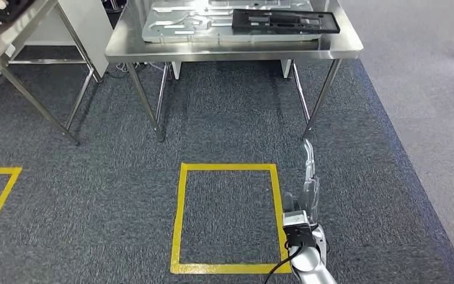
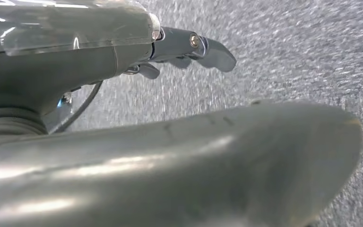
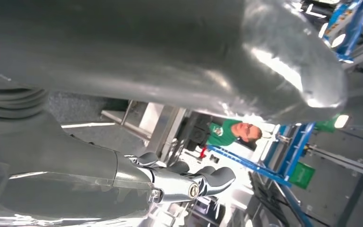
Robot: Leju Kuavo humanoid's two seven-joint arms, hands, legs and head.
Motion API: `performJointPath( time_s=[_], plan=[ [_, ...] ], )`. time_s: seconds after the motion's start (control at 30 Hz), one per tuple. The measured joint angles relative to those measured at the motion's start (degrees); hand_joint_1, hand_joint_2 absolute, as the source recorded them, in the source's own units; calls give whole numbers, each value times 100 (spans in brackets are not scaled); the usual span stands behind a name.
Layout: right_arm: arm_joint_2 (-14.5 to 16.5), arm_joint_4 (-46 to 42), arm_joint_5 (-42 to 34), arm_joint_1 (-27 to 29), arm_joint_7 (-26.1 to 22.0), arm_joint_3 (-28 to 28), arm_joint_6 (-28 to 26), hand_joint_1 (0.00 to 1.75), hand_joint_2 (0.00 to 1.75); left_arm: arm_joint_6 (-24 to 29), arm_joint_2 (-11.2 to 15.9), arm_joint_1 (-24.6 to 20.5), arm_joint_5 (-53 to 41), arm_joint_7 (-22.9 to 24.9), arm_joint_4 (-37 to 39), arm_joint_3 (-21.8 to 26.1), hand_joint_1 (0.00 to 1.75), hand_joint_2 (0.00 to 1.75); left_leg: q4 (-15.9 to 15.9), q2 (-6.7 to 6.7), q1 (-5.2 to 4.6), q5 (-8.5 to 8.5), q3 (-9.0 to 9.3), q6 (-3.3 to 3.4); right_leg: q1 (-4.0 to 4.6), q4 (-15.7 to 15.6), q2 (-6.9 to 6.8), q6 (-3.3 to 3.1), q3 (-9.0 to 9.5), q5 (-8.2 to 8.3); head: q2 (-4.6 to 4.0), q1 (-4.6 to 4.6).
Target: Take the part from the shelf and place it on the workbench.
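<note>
A long black part [image 1: 284, 21] lies on a silver metal plate [image 1: 213, 26] on top of the steel workbench [image 1: 230, 52] ahead of me. My right hand [image 1: 310, 177] reaches forward and up, well above the carpet, well short of the bench, fingers stretched out and holding nothing. In the right wrist view the right hand [image 3: 189, 182] shows its thick thumb and dark fingers apart, with nothing between them. My left hand [image 2: 189, 47] hangs over the grey carpet, fingers apart from the thumb and holding nothing.
A yellow taped square [image 1: 180, 219] marks the carpet in front of me, and another yellow outline [image 1: 0, 195] lies at the left. A second steel table [image 1: 12, 41] stands at the far left. A person in a green shirt [image 3: 222, 133] stands by a blue frame [image 3: 293, 151].
</note>
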Motion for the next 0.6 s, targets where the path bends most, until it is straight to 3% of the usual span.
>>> performJointPath(
  time_s=[0.07, 0.1, 0.17, 0.23, 0.27, 0.3, 0.33, 0.37, 0.4, 0.47, 0.53, 0.6],
  plan=[
    [-3, -44, 1, 46, 1, 2, 0, 0, 0, -4, -6, -1, 1, -8, 1, -1, 0, 0, -81, 17, -2, 108, -25, 28, -15, -20, 8, 66, -21, 54, 0, -3],
    [-5, -64, 2, 70, 2, 2, 0, 0, 0, -6, -9, -1, 1, -13, 2, -1, 0, 0, -116, 33, 15, 175, -55, 61, -14, 39, 18, 97, -54, -34, 0, 1],
    [-13, -97, 2, 101, 3, 0, 0, 0, 0, -10, -14, -4, 2, -29, 4, -1, 0, 0, -154, 68, 55, 312, -166, 116, -28, 472, 35, 157, -207, -492, 0, 18],
    [-21, -120, 1, 125, 5, -3, 1, 0, 0, -14, -14, -8, -5, -45, 4, -3, 0, 0, -117, 76, 59, 423, -350, 129, -70, 1228, 35, 217, -408, -989, 0, 30],
    [-27, -126, 1, 138, 7, -7, 2, 0, 0, -17, -14, -9, -15, -47, 4, -5, 0, 0, -85, 82, 62, 475, -450, 120, -94, 1521, 33, 248, -446, -1070, 0, 29],
    [-33, -128, 1, 150, 9, -11, 4, 0, 0, -22, -15, -9, -24, -45, 4, -7, 0, 0, -46, 86, 69, 523, -553, 105, -117, 1655, 32, 275, -406, -1019, 0, 29],
    [-39, -137, 1, 158, 10, -15, 6, 0, 0, -30, -16, -10, -32, -40, 4, -8, 0, 0, 2, 89, 79, 566, -656, 85, -140, 1579, 31, 299, -264, -864, 0, 30],
    [-42, -150, 1, 161, 10, -17, 8, 0, 0, -36, -18, -11, -37, -33, 4, -9, 0, 0, 57, 91, 91, 604, -757, 60, -161, 1307, 29, 318, -21, -699, 0, 30],
    [-44, -172, 1, 160, 10, -19, 11, 0, 0, -42, -20, -14, -37, -23, 4, -10, 0, 0, 118, 87, 97, 636, -851, 31, -173, 902, 30, 329, 283, -637, 0, 31],
    [-45, -222, 3, 157, 10, -19, 19, 0, 0, -48, -22, -22, -37, -7, 4, -10, 0, 0, 213, 78, 100, 706, -974, -39, -158, 185, 45, 285, 755, -716, 0, 23],
    [-48, -252, 5, 158, 11, -19, 30, 0, 0, -51, -22, -25, -35, 2, 4, -9, 0, 0, 216, 71, 101, 802, -1013, -118, -118, -26, 59, 188, 838, -774, 0, 19],
    [-50, -257, 5, 154, 14, -19, 42, 0, 0, -52, -21, -16, -33, 9, 4, -9, 0, 0, 243, 62, 122, 771, -1068, -188, -126, -29, 39, 79, 735, -653, 0, 22]
  ],
)
